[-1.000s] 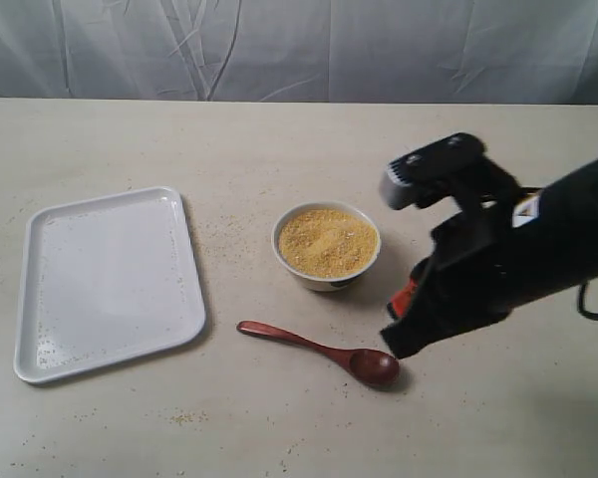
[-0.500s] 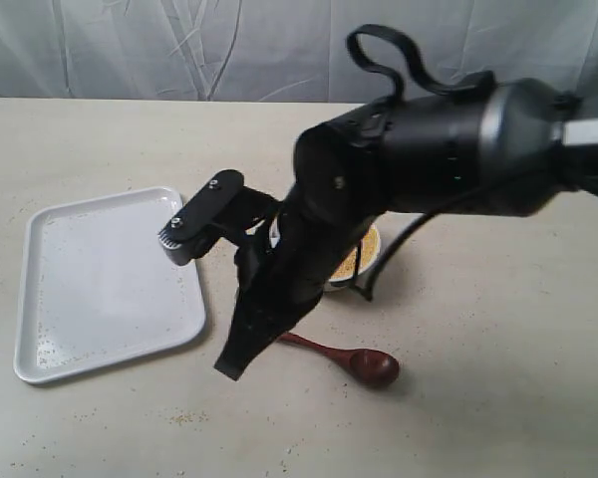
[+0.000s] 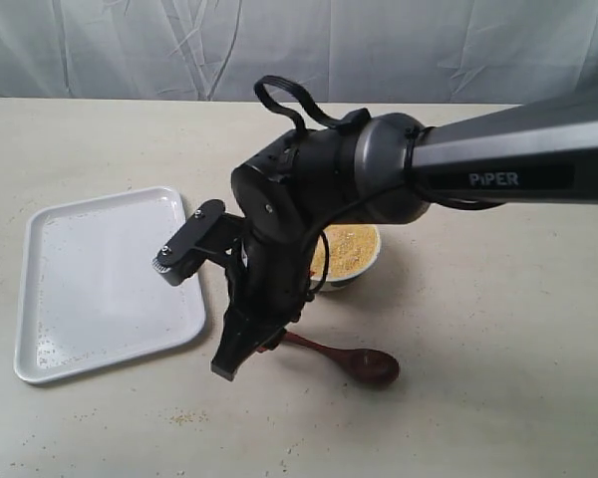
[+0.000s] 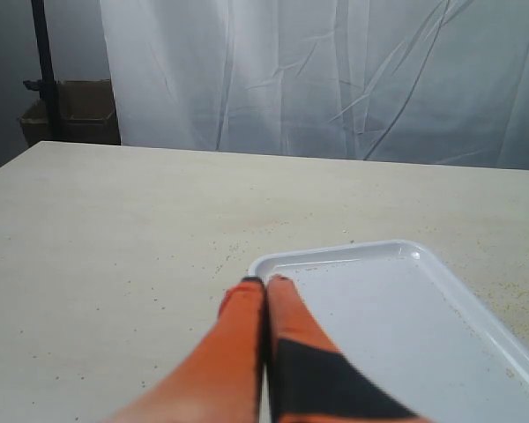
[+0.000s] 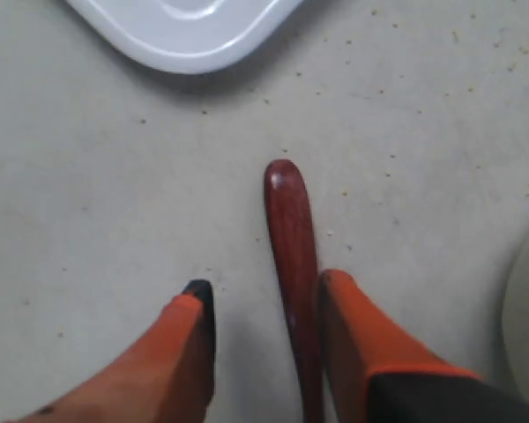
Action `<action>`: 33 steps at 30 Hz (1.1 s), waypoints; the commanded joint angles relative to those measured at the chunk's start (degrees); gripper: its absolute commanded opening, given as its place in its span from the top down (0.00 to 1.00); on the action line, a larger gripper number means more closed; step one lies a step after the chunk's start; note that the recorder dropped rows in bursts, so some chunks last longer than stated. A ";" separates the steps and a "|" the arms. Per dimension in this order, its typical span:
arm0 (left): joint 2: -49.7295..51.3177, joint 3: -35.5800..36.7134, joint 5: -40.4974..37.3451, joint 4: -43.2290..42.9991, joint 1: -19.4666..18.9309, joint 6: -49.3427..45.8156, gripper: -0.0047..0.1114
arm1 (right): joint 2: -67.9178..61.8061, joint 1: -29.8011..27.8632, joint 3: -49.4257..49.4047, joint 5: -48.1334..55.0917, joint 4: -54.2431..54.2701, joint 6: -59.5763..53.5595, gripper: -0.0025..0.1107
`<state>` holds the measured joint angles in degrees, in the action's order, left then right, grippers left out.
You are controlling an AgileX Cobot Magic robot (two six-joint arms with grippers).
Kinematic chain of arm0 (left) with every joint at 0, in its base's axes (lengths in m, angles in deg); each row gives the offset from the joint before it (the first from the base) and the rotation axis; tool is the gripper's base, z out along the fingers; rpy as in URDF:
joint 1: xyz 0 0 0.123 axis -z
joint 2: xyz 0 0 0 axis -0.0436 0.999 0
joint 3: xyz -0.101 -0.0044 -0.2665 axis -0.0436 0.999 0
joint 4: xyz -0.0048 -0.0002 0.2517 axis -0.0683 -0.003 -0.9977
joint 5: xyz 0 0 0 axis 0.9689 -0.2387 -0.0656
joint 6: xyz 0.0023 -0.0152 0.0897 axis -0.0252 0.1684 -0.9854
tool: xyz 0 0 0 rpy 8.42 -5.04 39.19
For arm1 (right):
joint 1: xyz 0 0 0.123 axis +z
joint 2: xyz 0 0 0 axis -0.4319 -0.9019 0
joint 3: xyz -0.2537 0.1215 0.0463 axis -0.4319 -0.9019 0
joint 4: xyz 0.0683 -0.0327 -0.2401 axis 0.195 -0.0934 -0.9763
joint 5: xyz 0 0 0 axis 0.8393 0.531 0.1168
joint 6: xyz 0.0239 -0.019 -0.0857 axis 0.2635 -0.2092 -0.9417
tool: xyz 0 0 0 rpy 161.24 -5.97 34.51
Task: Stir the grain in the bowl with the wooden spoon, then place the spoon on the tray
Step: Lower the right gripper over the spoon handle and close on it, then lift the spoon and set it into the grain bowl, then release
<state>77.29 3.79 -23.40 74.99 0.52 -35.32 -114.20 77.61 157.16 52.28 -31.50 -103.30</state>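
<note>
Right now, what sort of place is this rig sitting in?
Likely a lab or data-collection setup, not a kitchen: a plain beige table, a white cloth backdrop hung behind it, and a cardboard box by a black stand off the table's corner.

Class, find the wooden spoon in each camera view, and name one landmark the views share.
Exterior view: the wooden spoon lies on the table at lower centre, its handle partly hidden by the right arm.
Left wrist view: not in it.
Right wrist view: its handle sits mid-picture, between the fingers of the open right gripper.
Shared landmark: the tray, seen in all three.
</note>
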 commanded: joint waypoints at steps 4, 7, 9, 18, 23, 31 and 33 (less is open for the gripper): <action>-0.27 0.28 0.78 0.00 -0.21 0.19 0.96 | -1.87 0.00 0.63 -1.02 -2.69 2.26 0.63; -0.27 0.28 0.78 0.00 -0.21 0.19 0.96 | -2.84 0.00 0.63 -1.00 -2.69 2.97 0.63; -0.27 0.28 0.78 0.00 -0.21 0.19 0.96 | -3.67 0.00 0.63 -1.00 -2.69 3.61 0.63; -0.27 0.28 0.78 0.00 -0.21 0.19 0.96 | -3.68 0.00 0.72 0.43 -2.06 3.79 0.86; -0.27 0.28 0.78 0.00 -0.21 0.19 0.96 | -0.47 0.00 0.96 2.96 -2.36 7.83 0.98; -0.27 0.28 0.78 0.00 -0.21 0.19 0.96 | 8.67 -2.69 6.10 3.97 -8.80 29.02 0.98; -0.27 0.28 0.78 0.00 -0.21 0.19 0.96 | 10.72 -6.82 6.58 1.63 -9.07 35.16 0.98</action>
<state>77.29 3.79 -23.40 74.99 0.52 -35.32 -106.32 75.24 162.76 55.84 -38.21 -77.17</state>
